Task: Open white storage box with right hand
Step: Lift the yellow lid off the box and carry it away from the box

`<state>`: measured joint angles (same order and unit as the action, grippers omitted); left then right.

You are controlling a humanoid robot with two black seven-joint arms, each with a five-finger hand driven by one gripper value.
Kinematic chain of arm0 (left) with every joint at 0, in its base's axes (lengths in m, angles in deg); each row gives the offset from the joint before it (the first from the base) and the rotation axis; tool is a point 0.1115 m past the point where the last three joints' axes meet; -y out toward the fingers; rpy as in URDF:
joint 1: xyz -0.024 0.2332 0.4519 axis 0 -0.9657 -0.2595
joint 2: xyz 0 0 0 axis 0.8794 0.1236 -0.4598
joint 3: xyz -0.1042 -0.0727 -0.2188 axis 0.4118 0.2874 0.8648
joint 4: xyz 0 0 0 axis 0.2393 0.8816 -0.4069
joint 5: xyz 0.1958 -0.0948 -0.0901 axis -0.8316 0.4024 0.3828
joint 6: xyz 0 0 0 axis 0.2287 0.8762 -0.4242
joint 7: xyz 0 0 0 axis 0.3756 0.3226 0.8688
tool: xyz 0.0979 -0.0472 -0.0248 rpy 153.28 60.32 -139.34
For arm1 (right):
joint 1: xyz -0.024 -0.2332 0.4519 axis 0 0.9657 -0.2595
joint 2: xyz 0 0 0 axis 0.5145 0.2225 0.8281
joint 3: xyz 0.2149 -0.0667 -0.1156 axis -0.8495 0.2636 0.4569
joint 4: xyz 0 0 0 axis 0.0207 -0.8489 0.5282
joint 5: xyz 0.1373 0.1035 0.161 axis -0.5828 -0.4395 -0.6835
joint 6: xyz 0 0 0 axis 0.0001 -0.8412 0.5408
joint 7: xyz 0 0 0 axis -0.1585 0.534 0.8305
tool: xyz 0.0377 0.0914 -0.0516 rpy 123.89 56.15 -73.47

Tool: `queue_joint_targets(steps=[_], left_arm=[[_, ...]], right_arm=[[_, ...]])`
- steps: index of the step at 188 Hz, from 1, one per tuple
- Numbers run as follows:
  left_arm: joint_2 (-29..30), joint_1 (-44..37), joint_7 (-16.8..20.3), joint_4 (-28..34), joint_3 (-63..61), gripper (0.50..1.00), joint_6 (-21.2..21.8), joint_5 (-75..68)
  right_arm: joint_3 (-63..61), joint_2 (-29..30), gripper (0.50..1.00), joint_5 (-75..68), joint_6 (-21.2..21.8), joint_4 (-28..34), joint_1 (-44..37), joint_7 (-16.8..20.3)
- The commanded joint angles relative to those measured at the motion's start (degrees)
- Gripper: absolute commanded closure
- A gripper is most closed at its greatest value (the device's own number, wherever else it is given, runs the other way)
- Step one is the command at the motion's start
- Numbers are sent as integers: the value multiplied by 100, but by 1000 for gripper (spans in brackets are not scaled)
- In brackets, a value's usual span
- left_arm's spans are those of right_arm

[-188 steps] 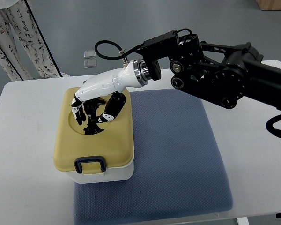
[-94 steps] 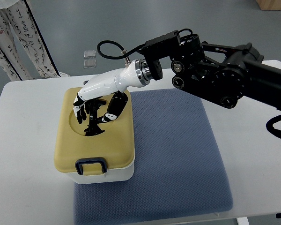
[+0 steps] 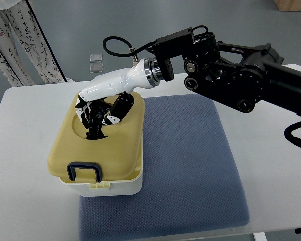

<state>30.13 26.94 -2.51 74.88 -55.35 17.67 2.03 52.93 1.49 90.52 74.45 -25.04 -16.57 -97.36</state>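
A white storage box with a yellow lid stands on the left part of a blue-grey mat. My right hand reaches in from the right, its fingers curled into the oval recess in the lid's top and shut on the lid there. The lid is tilted, its front edge with the dark blue latch raised off the white base. The left arm does not show.
The blue-grey mat covers the middle of a white table. The bulky black right arm spans the upper right. A person's patterned trouser legs stand beyond the table's far left corner. Small clear items lie on the floor.
My right hand has pulled up and back, and the lid's front edge has lifted off the box and shifted left, so the lid now sits tilted.
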Motion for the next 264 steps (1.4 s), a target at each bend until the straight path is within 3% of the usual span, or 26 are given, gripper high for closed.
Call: queue_joint_targets(steps=[1,62,133,169,195,264], left_arm=[[0,0,-3,0,0,500,1,2],[0,0,-3,0,0,500,1,-7],[0,0,-3,0,0,500,1,2],[0,0,-3,0,0,500,1,2],[0,0,-3,0,0,500,1,2],[0,0,-3,0,0,500,1,2]], right_arm=[[-239,26,1000,-30,49,14,-6,-10],[-836,-132,1000,-48,75,5,-138,-10],[-1206,-1415,1000,-444,-30,-153,38,-19],[-1373,-2083,1000,-628,-276,-338,495,-204],[-1364,-2408,1000,-628,-680,-347,1039,-239],[-1346,-2189,1000,-628,-1331,-575,1971,-265]])
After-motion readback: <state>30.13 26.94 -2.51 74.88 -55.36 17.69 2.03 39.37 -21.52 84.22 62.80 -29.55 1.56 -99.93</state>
